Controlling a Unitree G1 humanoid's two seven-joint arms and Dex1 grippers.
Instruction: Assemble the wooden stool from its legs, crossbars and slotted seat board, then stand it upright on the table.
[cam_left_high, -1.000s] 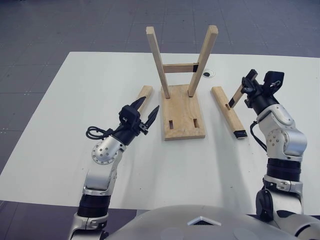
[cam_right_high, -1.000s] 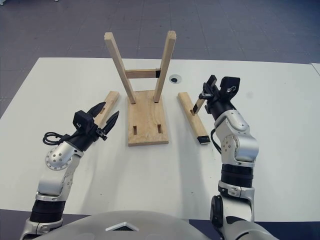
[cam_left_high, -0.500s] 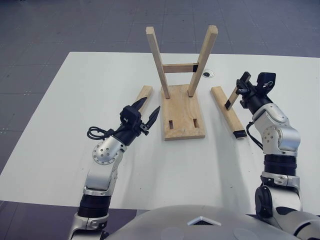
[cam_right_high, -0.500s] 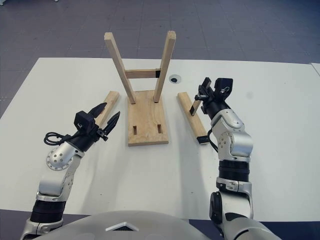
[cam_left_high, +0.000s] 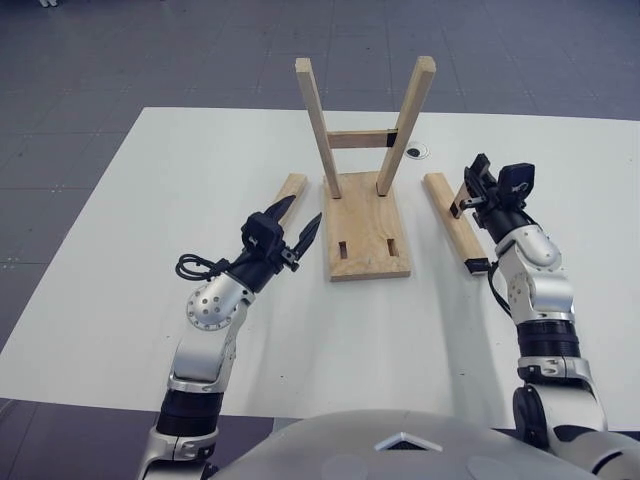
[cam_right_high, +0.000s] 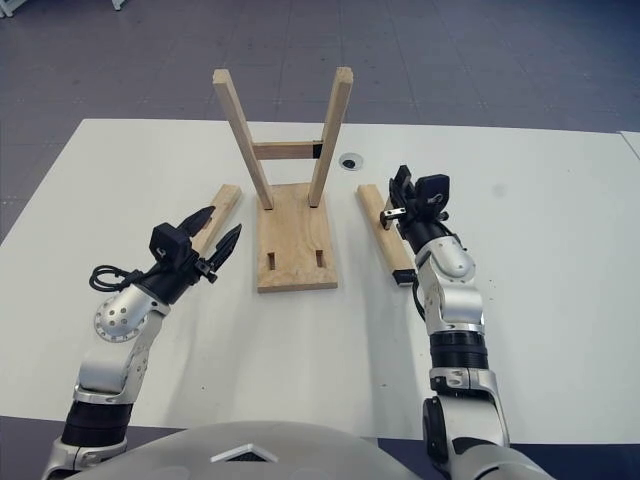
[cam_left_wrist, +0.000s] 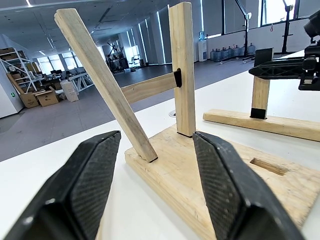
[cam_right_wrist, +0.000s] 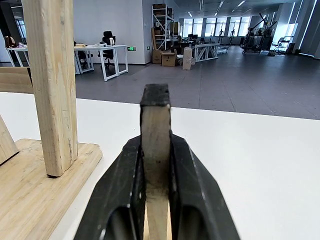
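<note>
I can't see the near end of the left loose leg (cam_left_high: 291, 185): the left gripper (cam_left_high: 303, 207) covers it, left of centre in the head view. In the right wrist view the short upright stick (cam_right_wrist: 155, 120) runs out of frame between the right gripper (cam_right_wrist: 155, 144)'s fingers (cam_right_wrist: 122, 190), so I can't see its lower end. The small round thing (cam_left_high: 414, 152) on the table (cam_left_high: 150, 200), upper centre-right, is a cable grommet.

An open-plan lab hall: white work desks (cam_right_wrist: 112, 48), a black office chair (cam_right_wrist: 107, 37), brown cardboard boxes (cam_right_wrist: 170, 59), tall metal shelving (cam_right_wrist: 161, 20), grey tiled floor (cam_left_high: 150, 50).
</note>
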